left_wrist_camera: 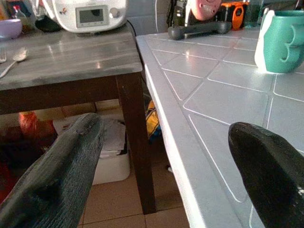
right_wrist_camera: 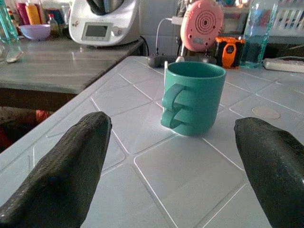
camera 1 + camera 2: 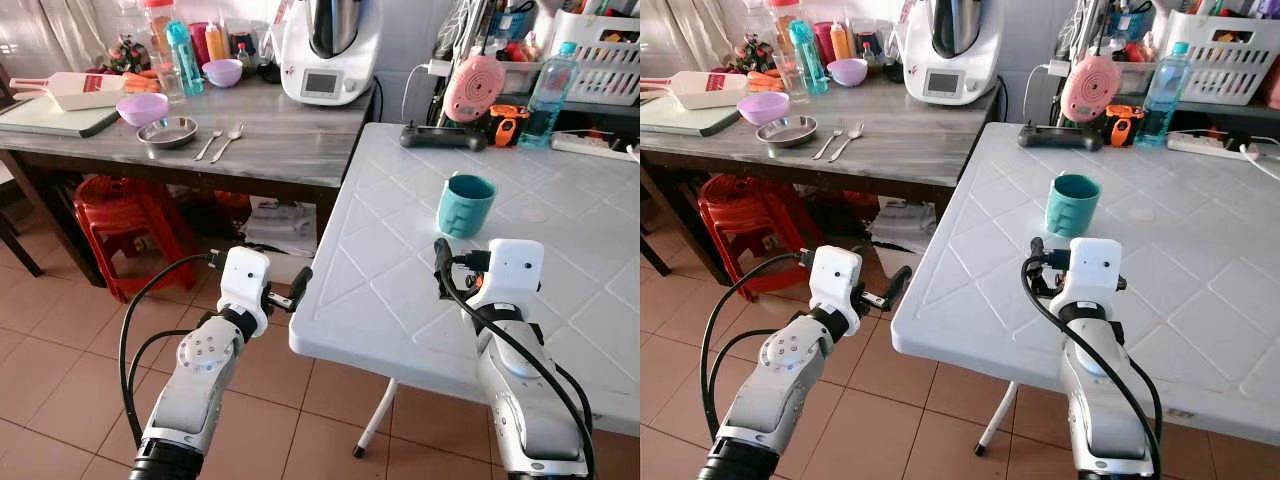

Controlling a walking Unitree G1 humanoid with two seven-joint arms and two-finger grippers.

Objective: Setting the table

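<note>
where tiles end, white table [image 3: 400, 300] stands.

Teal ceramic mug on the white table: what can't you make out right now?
- Teal ceramic mug: its contents; the rim is just below the right wrist camera, and its wall hides the bottom in the eye views.
- Right pincer: finger bases cut off by the right wrist view's edge.
- Pink round gadget: purpose unclear, too small.

White basket [image 3: 600, 55] cut off at edge
</note>
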